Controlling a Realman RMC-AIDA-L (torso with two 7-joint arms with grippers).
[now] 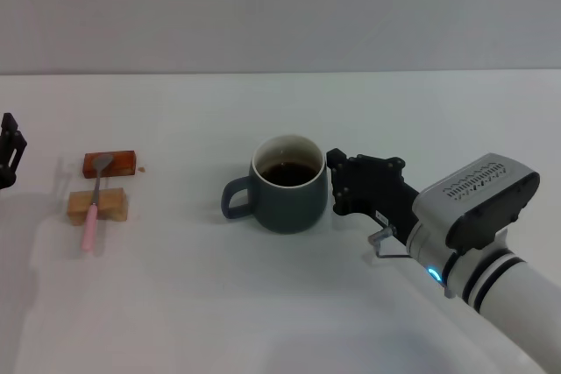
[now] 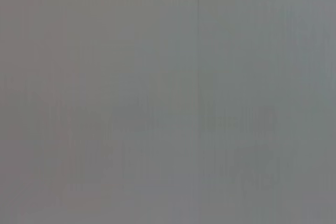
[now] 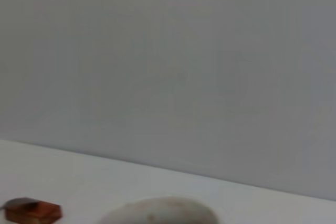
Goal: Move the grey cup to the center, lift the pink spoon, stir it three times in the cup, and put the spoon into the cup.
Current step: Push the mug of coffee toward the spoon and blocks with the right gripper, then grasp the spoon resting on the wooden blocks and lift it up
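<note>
The grey cup (image 1: 285, 186) stands mid-table with dark liquid inside and its handle pointing left. Its rim shows at the bottom of the right wrist view (image 3: 157, 211). My right gripper (image 1: 336, 185) is right beside the cup's right wall, its two fingers shut and holding nothing. The pink spoon (image 1: 93, 208) lies at the far left, its handle across a light wooden block (image 1: 97, 206) and its metal bowl on a reddish-brown block (image 1: 110, 164). My left gripper (image 1: 7, 153) is at the left edge of the head view, apart from the spoon.
The white table (image 1: 263, 304) ends at a grey wall behind. The reddish-brown block also shows in the right wrist view (image 3: 34, 211). The left wrist view shows only a plain grey surface.
</note>
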